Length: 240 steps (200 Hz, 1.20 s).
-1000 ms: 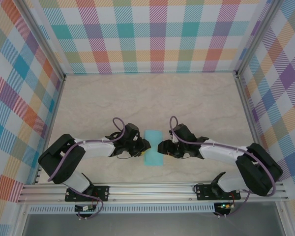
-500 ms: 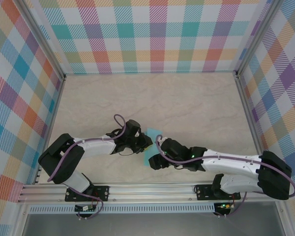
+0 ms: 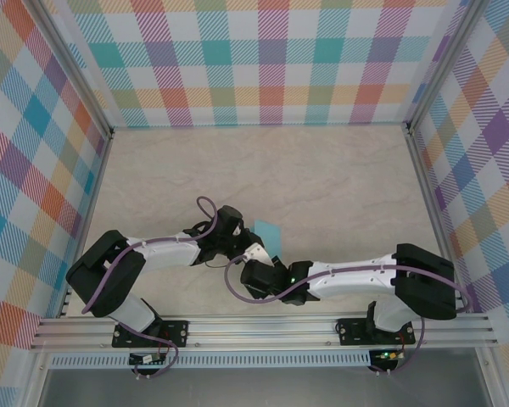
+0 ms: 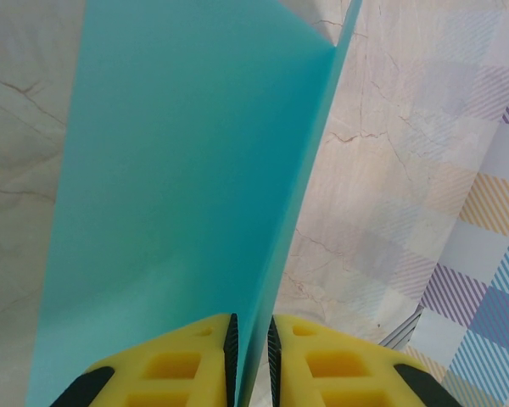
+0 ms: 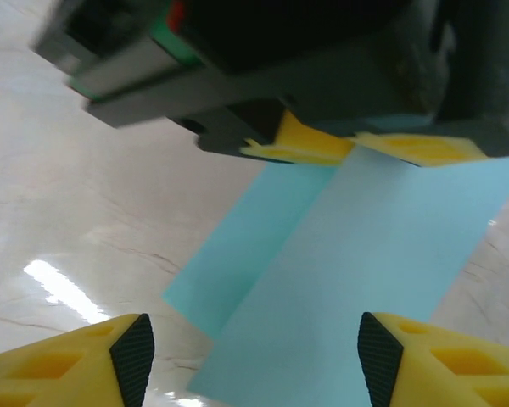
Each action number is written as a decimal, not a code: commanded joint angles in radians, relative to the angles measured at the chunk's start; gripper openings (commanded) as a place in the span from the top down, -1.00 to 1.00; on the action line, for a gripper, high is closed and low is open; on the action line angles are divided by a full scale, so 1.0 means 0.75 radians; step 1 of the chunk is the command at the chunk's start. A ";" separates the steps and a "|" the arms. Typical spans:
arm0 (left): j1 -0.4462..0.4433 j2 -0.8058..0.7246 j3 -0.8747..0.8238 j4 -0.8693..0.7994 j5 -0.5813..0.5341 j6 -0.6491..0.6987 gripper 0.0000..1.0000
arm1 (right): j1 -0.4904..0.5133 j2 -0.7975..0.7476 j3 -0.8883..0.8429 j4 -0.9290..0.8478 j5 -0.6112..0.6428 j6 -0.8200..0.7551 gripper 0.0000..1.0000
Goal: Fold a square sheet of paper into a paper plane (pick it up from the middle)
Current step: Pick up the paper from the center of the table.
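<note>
The turquoise square sheet of paper (image 4: 187, 170) is folded into two layers along a long crease. My left gripper (image 4: 250, 360) is shut on its near edge, yellow fingers (image 4: 178, 365) pinching the paper. From above, a corner of the sheet (image 3: 268, 229) pokes out past the left gripper (image 3: 254, 252). My right gripper (image 5: 254, 365) is open, its pads wide apart on either side of the sheet (image 5: 365, 254) without touching it, facing the left gripper (image 5: 352, 146). In the top view the right gripper (image 3: 248, 275) sits just in front of the left one. A paper plane is out of view.
The marble-patterned table (image 3: 263, 170) stretches behind the arms. Plaid walls (image 3: 263, 59) close in the back and both sides. An aluminium rail (image 3: 263, 326) runs along the near edge, and the right arm (image 3: 365, 275) lies across just beyond it.
The right arm has swung left across the front, bringing its gripper from the sheet's right side to just in front of the left gripper. The sheet, flat before, is now mostly covered.
</note>
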 commanded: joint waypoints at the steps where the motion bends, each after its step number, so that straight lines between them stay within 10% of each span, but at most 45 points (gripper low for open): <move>1: 0.005 -0.027 0.028 -0.037 0.025 0.003 0.61 | 0.016 0.008 0.038 -0.075 0.142 0.036 -0.17; 82: 0.027 -0.133 0.069 -0.219 -0.081 0.058 0.33 | 0.028 -0.116 0.074 -0.230 0.301 0.123 0.83; 150: 0.148 -0.500 0.128 -0.744 -0.390 0.217 -0.51 | -0.195 -0.288 0.261 -0.445 0.155 0.182 0.89; 240: 0.224 -0.887 -0.034 -0.925 -0.425 0.232 -0.56 | -0.358 -0.037 0.710 -0.727 0.109 0.365 0.86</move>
